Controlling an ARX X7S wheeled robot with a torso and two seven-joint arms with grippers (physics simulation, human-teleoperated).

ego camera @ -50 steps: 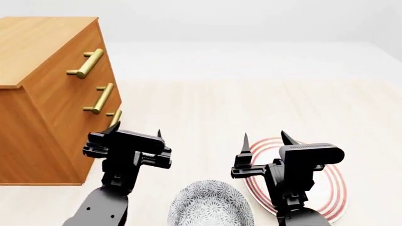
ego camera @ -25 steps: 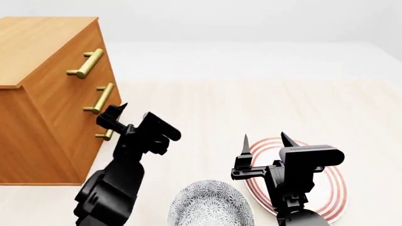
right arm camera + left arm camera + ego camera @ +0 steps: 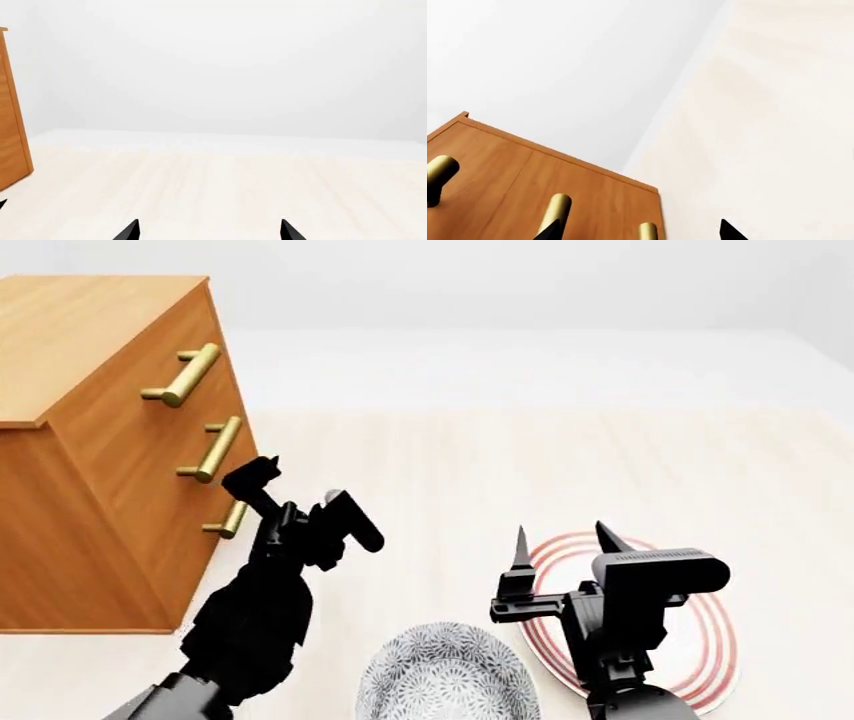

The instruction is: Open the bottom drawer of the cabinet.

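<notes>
The cabinet (image 3: 94,440) stands at the left, all three drawers shut. The bottom drawer (image 3: 190,570) has a brass handle (image 3: 230,521), partly hidden behind my left gripper (image 3: 302,502). That gripper is open, turned sideways towards the cabinet front, close to this handle and not closed on it. In the left wrist view the lowest handle (image 3: 648,233) lies between the spread black fingertips (image 3: 730,233) of the left gripper (image 3: 639,235). My right gripper (image 3: 563,538) is open and empty above the plate; it also shows in the right wrist view (image 3: 209,232).
A grey patterned bowl (image 3: 447,678) sits at the front between my arms. A white plate with red rings (image 3: 705,640) lies under the right arm. The two upper handles (image 3: 183,375) (image 3: 211,448) jut from the cabinet front. Light wood floor stretches ahead.
My left gripper has rolled onto its side and moved up and slightly away from the cabinet, close to the lowest handle. The right arm has not moved.
</notes>
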